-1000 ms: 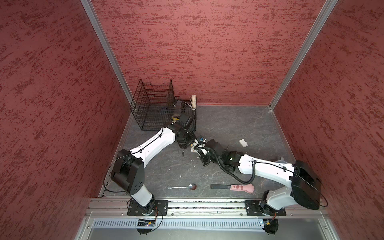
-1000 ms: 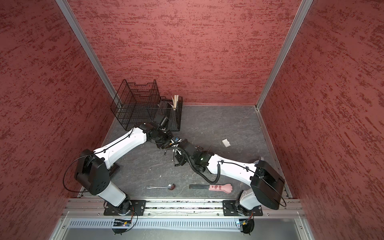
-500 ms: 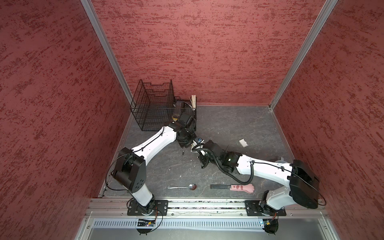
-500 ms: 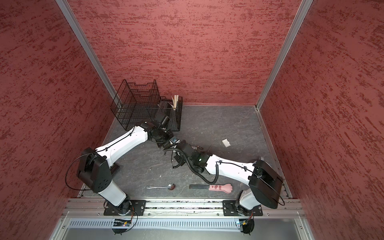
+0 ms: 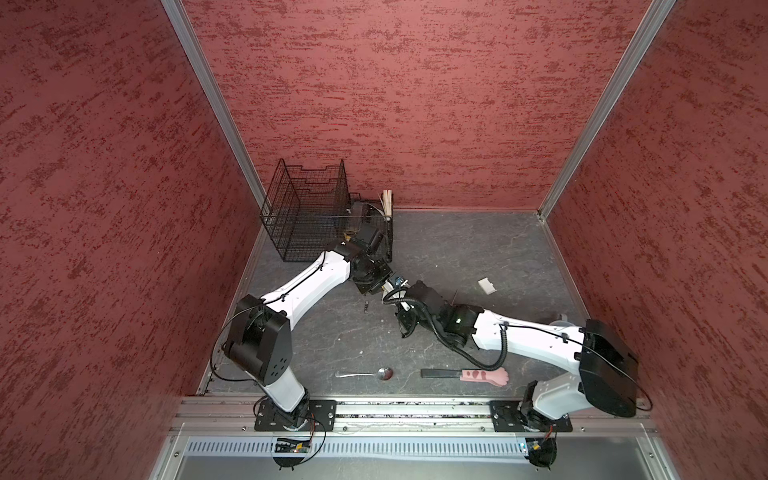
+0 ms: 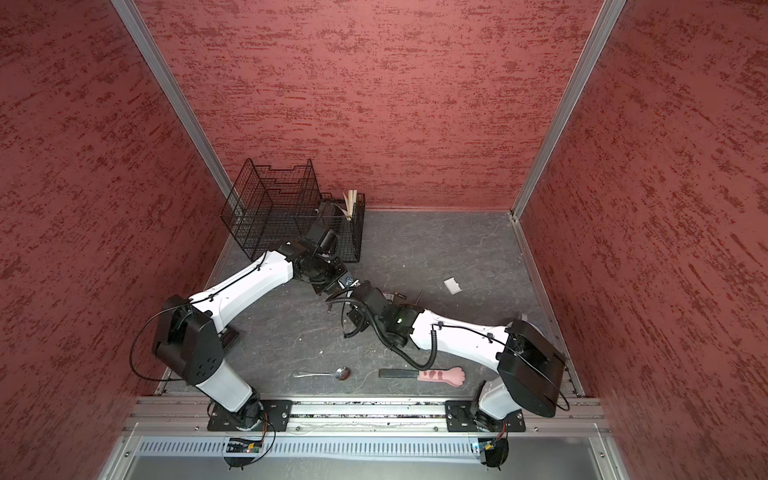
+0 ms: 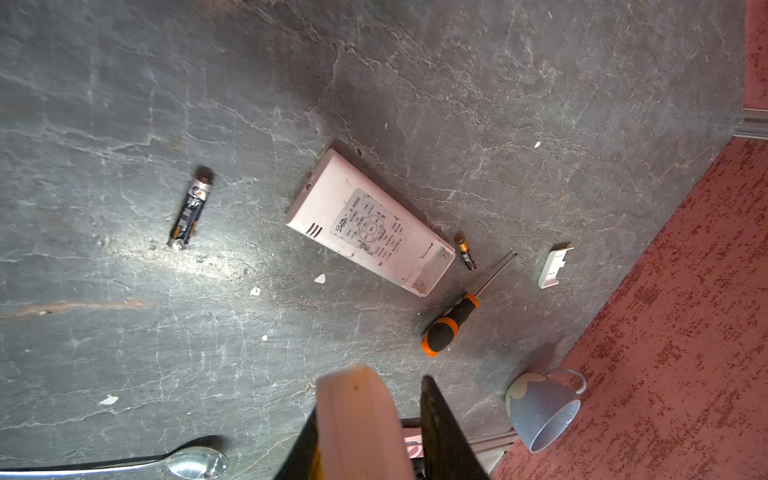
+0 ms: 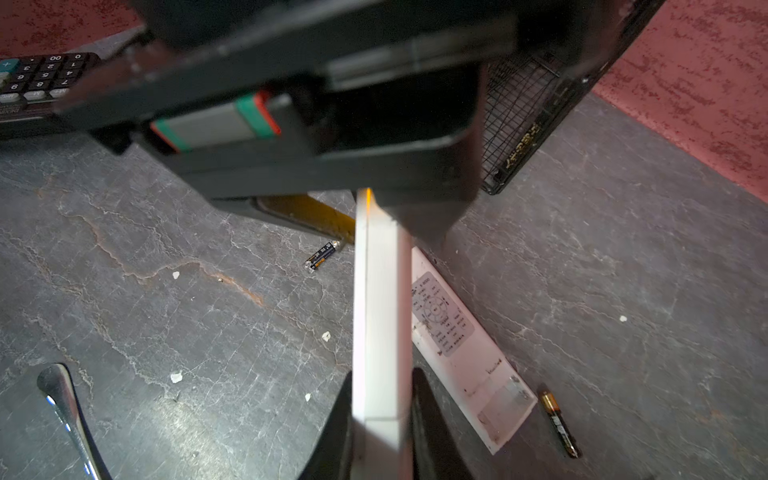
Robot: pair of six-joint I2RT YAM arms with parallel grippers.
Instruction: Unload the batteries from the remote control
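A white remote control point(image 8: 380, 316) hangs in the air between both grippers; in both top views it shows as a short white strip point(image 5: 392, 286) point(image 6: 345, 284). My right gripper point(image 8: 381, 374) is shut on its broad faces. My left gripper point(image 7: 372, 399) stands open round the remote's other end point(image 7: 357, 415): one finger lies against it and a narrow gap shows at the other finger point(image 7: 436, 415). A second white remote point(image 7: 365, 224) lies flat on the table with its end compartment open. One battery point(image 7: 191, 212) point(image 8: 323, 257) lies loose on the table, and another battery point(image 7: 465, 252) point(image 8: 559, 424) lies beside the flat remote.
An orange-and-black screwdriver point(image 7: 446, 328), a white battery cover point(image 7: 552, 266) and an upright grey cup point(image 7: 540, 411) lie near the flat remote. A spoon point(image 5: 365, 374) and a pink-handled tool point(image 5: 465, 375) lie near the front. A wire basket point(image 5: 316, 216) stands back left, a calculator point(image 8: 37, 79) nearby.
The right gripper has kept the held remote about where it was. The left jaws have narrowed round the remote's free end.
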